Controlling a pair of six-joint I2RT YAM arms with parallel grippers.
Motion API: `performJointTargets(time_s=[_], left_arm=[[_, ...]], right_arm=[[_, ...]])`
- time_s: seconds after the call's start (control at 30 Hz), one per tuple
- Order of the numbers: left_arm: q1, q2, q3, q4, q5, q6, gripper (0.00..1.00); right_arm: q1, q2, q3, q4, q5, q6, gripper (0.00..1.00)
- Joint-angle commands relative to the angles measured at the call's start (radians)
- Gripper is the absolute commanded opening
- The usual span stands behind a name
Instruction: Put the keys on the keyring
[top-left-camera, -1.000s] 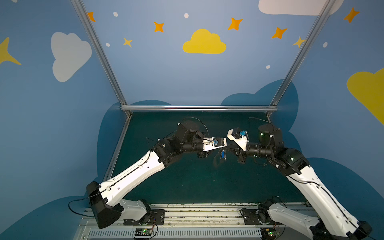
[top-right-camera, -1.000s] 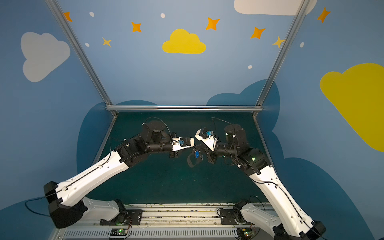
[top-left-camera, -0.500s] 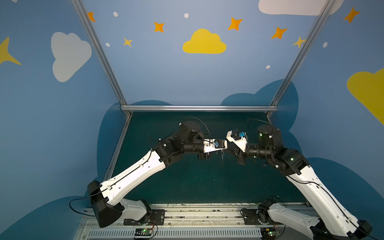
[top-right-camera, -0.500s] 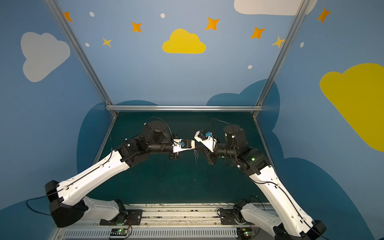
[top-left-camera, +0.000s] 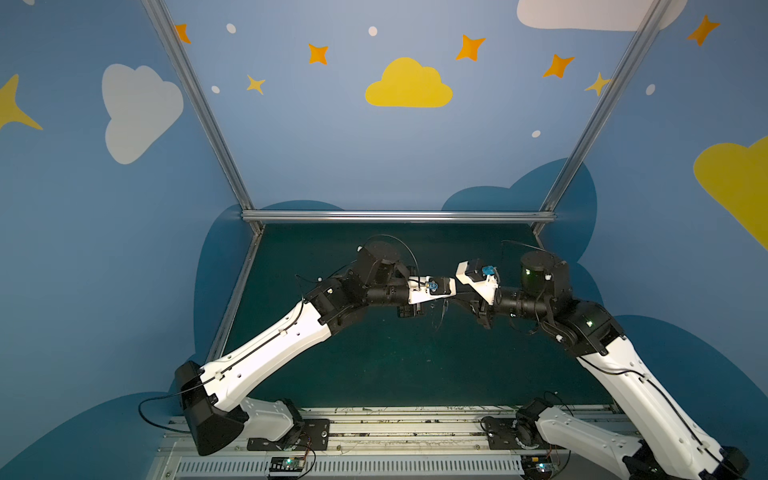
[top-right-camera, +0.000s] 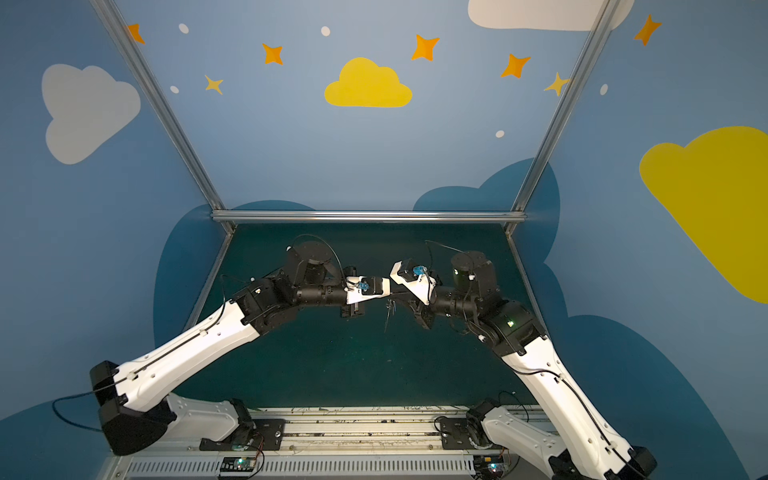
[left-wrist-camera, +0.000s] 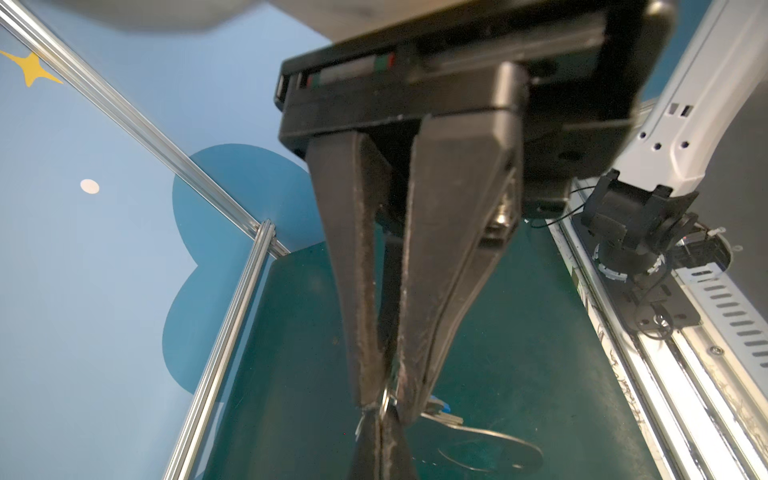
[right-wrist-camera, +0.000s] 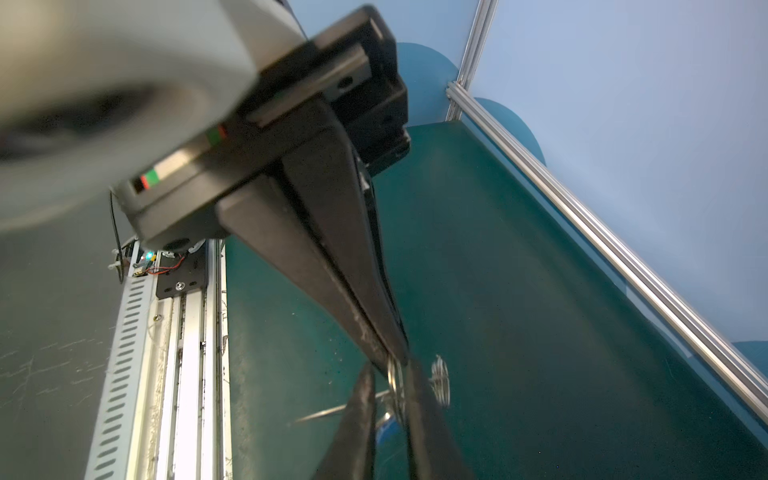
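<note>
1. Both arms reach toward the middle above the green counter (top-left-camera: 374, 365), and their tips meet nose to nose there.
2. In the left wrist view the left end effector (left-wrist-camera: 384, 405) has its two black fingers (left-wrist-camera: 357, 291) drawn together at the tips. They pinch a small wire ring (left-wrist-camera: 386, 398) between them.
3. The keyring (left-wrist-camera: 511, 446), a flat grey plate with an oblong slot, lies just past those tips, on the far side of the pinched ring.
4. The keys (left-wrist-camera: 440, 417) show as a small silver piece with a blue glint. They sit just beside the left fingertips, between them and the plate.
5. In the right wrist view the right end effector (right-wrist-camera: 392, 359) is narrow, its fingers lying close along their length. The same ring sits right at its tips, but I cannot tell whether it is gripped or only touched.
6. A second small coil of wire (right-wrist-camera: 440, 380) hangs just beside the right tips.
7. In both top views the keyring appears edge-on as a thin sliver (top-left-camera: 439, 318) (top-right-camera: 389, 313), hanging below the meeting tips.
</note>
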Motion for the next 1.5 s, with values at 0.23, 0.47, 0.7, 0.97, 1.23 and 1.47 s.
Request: performJointTargets(time_s=[0.23,0.47,0.7,0.97,1.23,1.47], left_arm=[[0.042,-0.082,-0.129,0.313,0.069,-0.23,0.04],[0.056,-0.107,-0.191,0.474,0.044,-0.349,0.03],[0.055,-0.117,-0.23,0.578,0.02,-0.432,0.03],[0.05,-0.119,-0.252,0.64,-0.007,-0.49,0.03],[0.039,-0.11,-0.246,0.645,-0.022,-0.493,0.03],[0.035,-0.1,-0.239,0.645,-0.027,-0.487,0.04]], right_arm=[[-0.005,-0.128,-0.114,0.191,0.155,0.011,0.31],[-0.008,-0.183,-0.201,0.235,0.169,0.027,0.34],[-0.006,-0.174,-0.24,0.313,0.135,0.079,0.38],[0.003,-0.131,-0.244,0.383,0.099,0.13,0.4],[0.016,-0.104,-0.243,0.429,0.128,0.141,0.42],[0.033,-0.079,-0.234,0.428,0.17,0.11,0.37]])
